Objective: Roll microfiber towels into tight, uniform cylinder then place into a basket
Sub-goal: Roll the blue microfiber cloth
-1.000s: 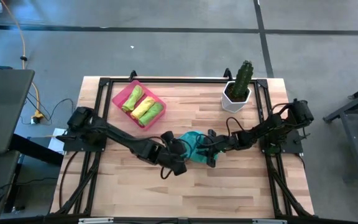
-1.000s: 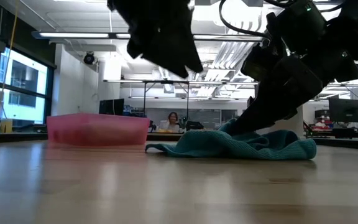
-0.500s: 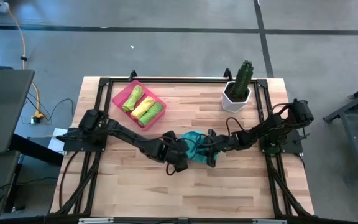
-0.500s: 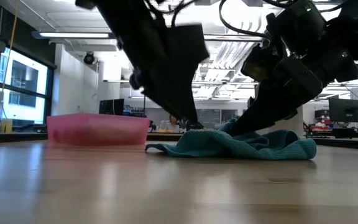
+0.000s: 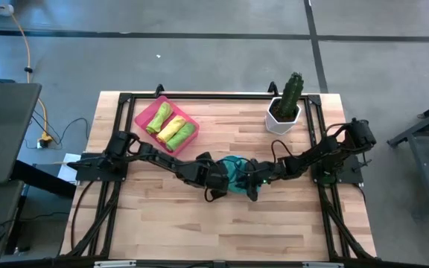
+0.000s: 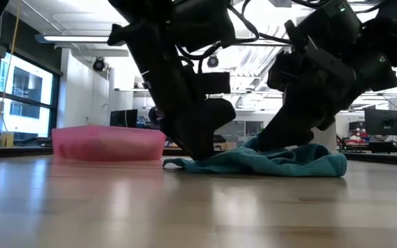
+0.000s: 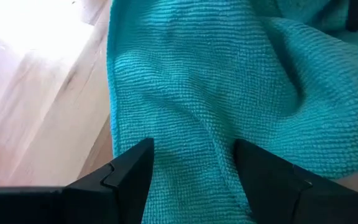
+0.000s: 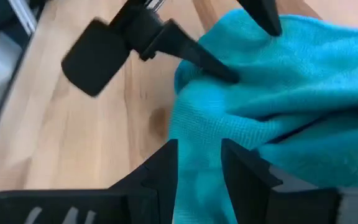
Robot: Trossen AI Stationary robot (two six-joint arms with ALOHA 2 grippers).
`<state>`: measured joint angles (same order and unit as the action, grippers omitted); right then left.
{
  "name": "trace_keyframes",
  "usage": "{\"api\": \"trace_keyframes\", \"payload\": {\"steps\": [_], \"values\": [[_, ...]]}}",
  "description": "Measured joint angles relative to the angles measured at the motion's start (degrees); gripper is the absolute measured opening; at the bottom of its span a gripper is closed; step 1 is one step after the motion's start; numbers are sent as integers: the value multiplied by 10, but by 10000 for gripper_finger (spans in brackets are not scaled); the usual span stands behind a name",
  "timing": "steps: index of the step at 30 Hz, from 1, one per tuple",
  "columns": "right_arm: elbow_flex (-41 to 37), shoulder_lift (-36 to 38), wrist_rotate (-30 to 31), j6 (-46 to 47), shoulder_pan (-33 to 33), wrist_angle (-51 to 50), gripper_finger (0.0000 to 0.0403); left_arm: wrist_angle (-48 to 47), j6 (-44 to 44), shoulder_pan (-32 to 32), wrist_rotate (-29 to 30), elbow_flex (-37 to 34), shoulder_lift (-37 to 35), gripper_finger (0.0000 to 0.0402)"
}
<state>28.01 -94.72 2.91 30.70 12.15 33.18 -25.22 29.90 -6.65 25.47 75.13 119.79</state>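
Note:
A teal towel lies crumpled on the middle of the wooden table, its underside resting on the wood. My left gripper is open and down on the towel's left part. My right gripper is part open at the towel's right part. The pink basket stands at the far left and holds three rolled towels, two lime green and one yellow. My left gripper comes slanting down from the table's left. Its open fingertips rest on the towel near its left edge, one at each side of a raised fold. The towel stays flat on the table there. My right gripper holds its two fingers apart at the towel's right part. The fingers come slanting down from the table's right. The towel lies slack on the table.
A white pot with a green cactus stands at the far right of the table. A black frame runs along the table's edges. Bare wood lies in front of the towel, toward the near edge.
My left gripper has come down and toward the table's right, from above the towel's left edge onto the cloth, staying open. My right gripper has stayed in place, rolled a little about its own line and stayed part open; the towel's heap has shifted slightly.

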Motion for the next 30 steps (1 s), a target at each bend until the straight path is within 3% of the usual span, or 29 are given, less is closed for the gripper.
{"api": "trace_keyframes", "payload": {"steps": [3, 7, 12, 18, 22, 24, 27, 30], "values": [[0, 0, 0, 56, 0, 0, 114, -6, 3, -13, -19, 0, -2, 215], [0, 0, -18, 105, -6, 15, 114, -29, 28, -37, -86, 0, -8, 215], [0, 20, -102, 37, -13, 117, 114, -36, 55, -62, -140, 0, -9, 215], [1, 58, -189, -102, 5, 138, 114, -47, 48, -88, -101, 17, -21, 208], [8, 64, -267, -40, 29, 120, 114, -42, -5, -96, -90, 37, -69, 193], [19, 68, -278, -15, 46, 115, 114, -38, -19, -101, -81, 41, -88, 186], [48, 78, -245, -53, 74, 18, 114, -44, -24, -106, -77, 37, -105, 179], [106, 82, -155, -111, 93, -200, 114, -38, -9, -115, -74, 40, -136, 175]]}}
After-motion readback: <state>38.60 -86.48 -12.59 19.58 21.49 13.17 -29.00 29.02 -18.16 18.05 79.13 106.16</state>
